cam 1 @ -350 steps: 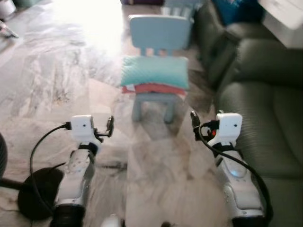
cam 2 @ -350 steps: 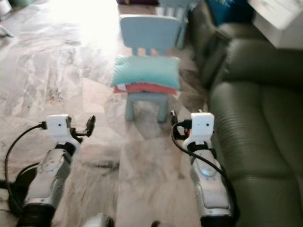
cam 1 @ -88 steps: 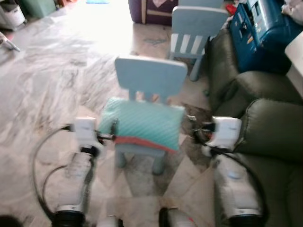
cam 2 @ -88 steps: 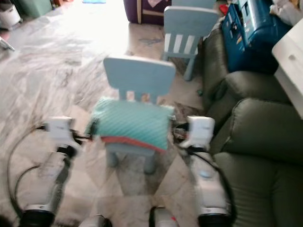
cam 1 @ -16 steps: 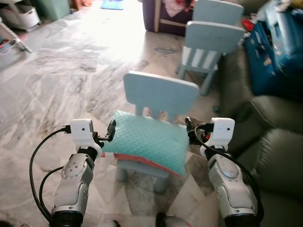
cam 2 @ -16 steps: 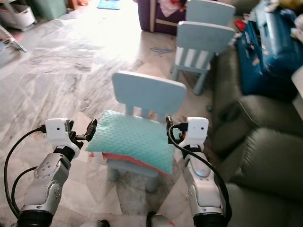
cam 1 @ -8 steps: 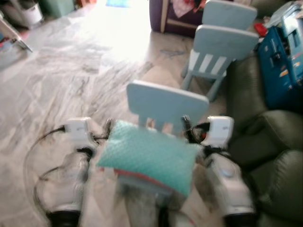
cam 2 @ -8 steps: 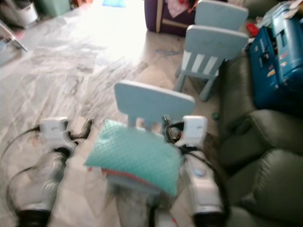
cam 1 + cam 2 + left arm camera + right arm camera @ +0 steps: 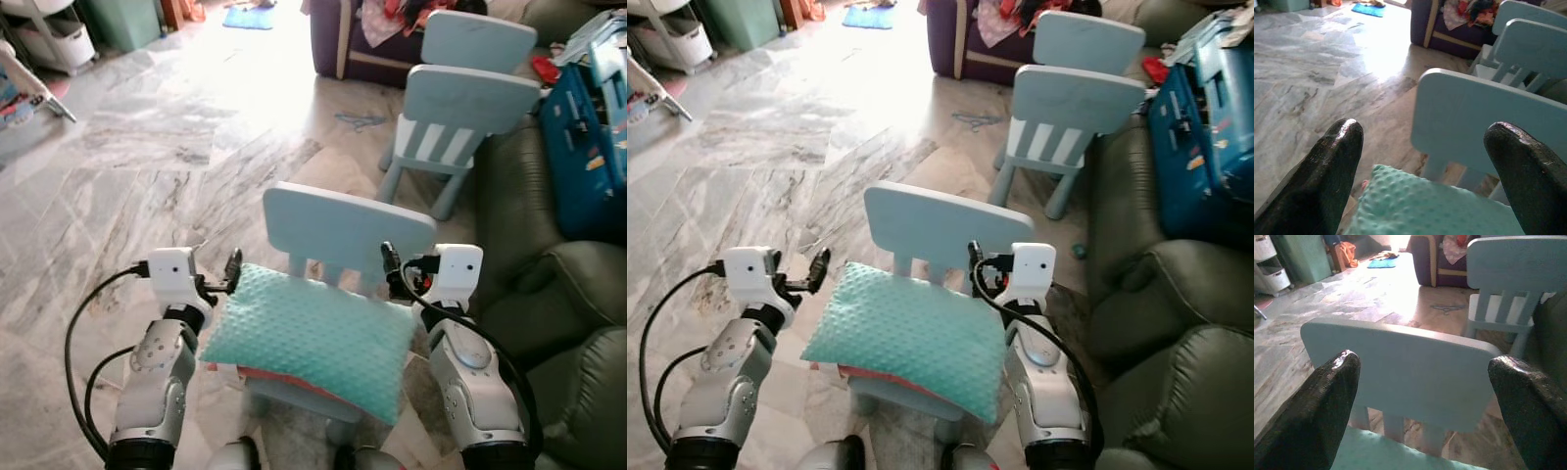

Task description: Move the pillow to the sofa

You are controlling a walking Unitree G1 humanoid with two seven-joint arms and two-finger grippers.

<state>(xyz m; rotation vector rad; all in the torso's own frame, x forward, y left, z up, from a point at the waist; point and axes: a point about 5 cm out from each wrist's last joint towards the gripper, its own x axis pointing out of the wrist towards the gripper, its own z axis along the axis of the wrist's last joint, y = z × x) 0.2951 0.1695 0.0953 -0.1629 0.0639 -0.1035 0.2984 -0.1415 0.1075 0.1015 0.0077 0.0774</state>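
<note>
A teal knobbly pillow lies on the seat of a small light-blue chair, over something red that peeks out below it. My left gripper stands open at the pillow's far left corner. At the far right corner my right gripper is open too, close to the chair's backrest. The left wrist view has the pillow low between the spread fingers. In the right wrist view the backrest spans the gap. A dark green sofa is to my right.
Two more light-blue chairs stand behind the first one, before a purple seat with clothes on it. A blue case rests on the sofa's far end. Open marble floor spreads to the left, with storage bins at the back.
The camera has moved and the blur has gone. The pillow now reaches closer to me between the arms. Both grippers stay open beside its far corners.
</note>
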